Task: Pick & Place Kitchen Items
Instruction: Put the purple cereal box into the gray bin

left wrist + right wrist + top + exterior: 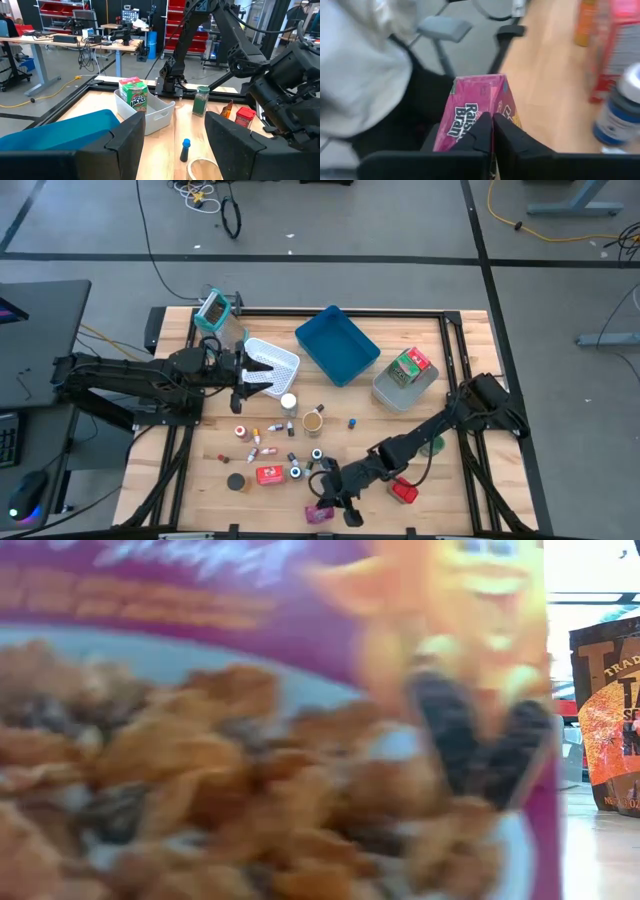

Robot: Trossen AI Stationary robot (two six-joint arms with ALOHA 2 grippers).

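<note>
My right gripper is at the table's near edge, shut on a pink Raisin Bran box, which shows in the high view and blurred right in front of the low camera. My left gripper is open above the near rim of the white mesh basket and holds nothing. Small bottles, a red tin, a brown jar and a white-capped jar stand or lie on the wood between the arms. My right gripper has its two fingers shut together at the near end of the pink box. The fingers themselves cover the place of contact, so what part they pinch cannot be told. The box reaches away from the fingers toward the table's near edge.
A blue tray and a grey bin holding a green box sit at the far side. A red packet and a green-lidded jar lie beside my right arm. A teal device stands at the far left corner.
</note>
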